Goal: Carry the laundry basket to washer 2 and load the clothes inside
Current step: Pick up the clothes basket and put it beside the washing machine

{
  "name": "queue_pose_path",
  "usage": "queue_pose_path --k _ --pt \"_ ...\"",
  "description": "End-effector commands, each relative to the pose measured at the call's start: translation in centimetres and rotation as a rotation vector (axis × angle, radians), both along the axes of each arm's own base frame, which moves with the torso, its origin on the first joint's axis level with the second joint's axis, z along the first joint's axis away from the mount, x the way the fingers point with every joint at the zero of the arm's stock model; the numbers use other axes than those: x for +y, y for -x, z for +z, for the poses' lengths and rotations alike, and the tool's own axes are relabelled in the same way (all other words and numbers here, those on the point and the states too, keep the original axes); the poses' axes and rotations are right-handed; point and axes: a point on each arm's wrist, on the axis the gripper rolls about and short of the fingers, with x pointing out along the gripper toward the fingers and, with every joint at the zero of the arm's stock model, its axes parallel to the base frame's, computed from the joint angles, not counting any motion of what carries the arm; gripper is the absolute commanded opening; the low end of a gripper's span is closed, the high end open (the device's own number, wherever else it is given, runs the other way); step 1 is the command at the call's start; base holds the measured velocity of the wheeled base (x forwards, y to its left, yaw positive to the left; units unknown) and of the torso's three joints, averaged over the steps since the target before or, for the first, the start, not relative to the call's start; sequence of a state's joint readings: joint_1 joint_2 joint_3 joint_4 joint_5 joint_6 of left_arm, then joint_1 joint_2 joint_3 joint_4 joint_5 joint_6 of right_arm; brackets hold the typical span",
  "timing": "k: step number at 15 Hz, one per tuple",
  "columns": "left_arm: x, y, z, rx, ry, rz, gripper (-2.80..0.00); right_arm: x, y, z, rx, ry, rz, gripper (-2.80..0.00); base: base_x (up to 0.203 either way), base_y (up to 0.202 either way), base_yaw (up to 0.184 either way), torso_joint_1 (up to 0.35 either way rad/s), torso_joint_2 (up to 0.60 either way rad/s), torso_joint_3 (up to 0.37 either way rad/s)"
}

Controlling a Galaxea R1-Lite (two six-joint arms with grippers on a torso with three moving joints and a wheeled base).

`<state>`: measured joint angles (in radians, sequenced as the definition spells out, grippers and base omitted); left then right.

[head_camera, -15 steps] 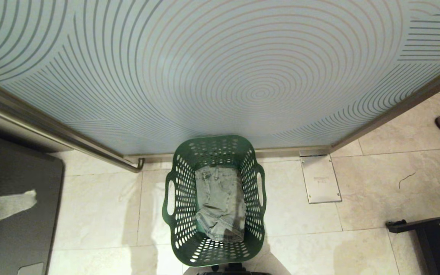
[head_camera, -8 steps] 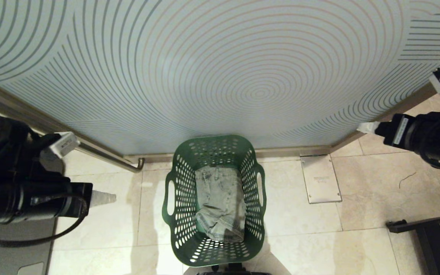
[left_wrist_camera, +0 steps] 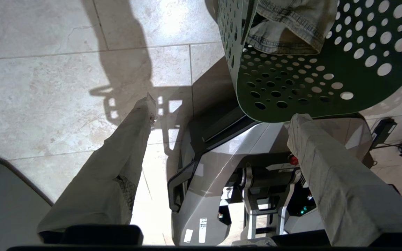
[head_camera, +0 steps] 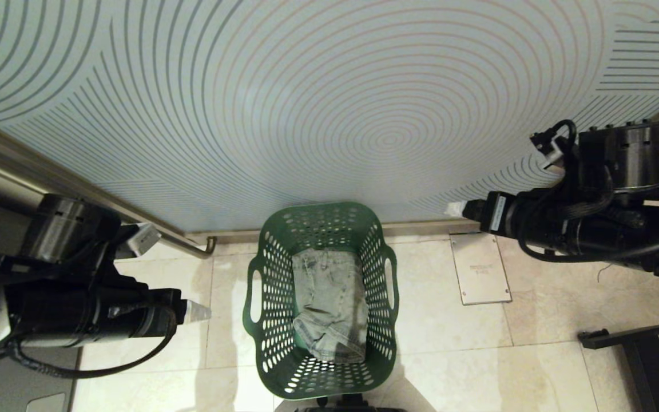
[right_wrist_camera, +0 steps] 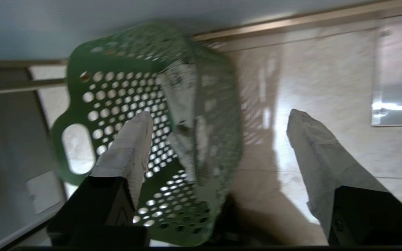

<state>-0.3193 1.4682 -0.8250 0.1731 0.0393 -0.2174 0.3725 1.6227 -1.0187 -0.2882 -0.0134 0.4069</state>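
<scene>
Your left arm reaches in from the left of the head view, its black left gripper (head_camera: 198, 312) pointing inward, the two pale cloth-wrapped fingers (left_wrist_camera: 127, 153) spread wide and holding nothing. Your right arm comes in from the right, its black right gripper (head_camera: 455, 209) likewise spread, fingers (right_wrist_camera: 312, 153) empty.
</scene>
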Motion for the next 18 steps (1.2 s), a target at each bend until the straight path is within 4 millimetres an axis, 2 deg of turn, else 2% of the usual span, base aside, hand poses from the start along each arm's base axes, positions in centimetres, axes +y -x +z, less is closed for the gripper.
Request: queue_pose_path --k 1,4,7,10,13,18 --pt "-0.4 -0.3 -1.1 0.025 -0.008 -0.011 0.00 1.6 -0.9 -1.4 0.038 -0.004 0.031 0.00 0.000 0.000 0.000 0.000 0.00 0.000" --pt "-1.5 0.3 -2.2 0.014 -0.054 -0.008 0.00 3.4 -2.1 -2.7 0.066 -0.018 0.052 0.00 0.000 0.000 0.000 0.000 0.00 0.000" --pt "-2.1 -0.6 -3.0 -0.001 -0.044 0.029 0.00 5.0 -3.6 -4.5 0.122 -0.040 0.049 0.00 0.000 0.000 0.000 0.000 0.00 0.000" --pt "-2.2 -0.8 -3.8 -0.019 -0.063 0.061 0.00 7.3 -4.0 -5.9 0.159 -0.035 0.095 0.00 0.000 0.000 0.000 0.000 0.00 0.000" --pt "-2.5 -1.3 -5.3 0.041 -0.052 0.090 0.00 9.4 -5.1 -8.0 0.198 -0.012 0.127 0.00 0.000 0.000 0.000 0.000 0.00 0.000" --pt "-5.8 -1.4 -7.0 0.076 0.038 0.049 0.00 10.6 -6.0 -10.0 0.240 0.000 0.153 0.00 0.000 0.000 0.000 0.000 0.00 0.000"
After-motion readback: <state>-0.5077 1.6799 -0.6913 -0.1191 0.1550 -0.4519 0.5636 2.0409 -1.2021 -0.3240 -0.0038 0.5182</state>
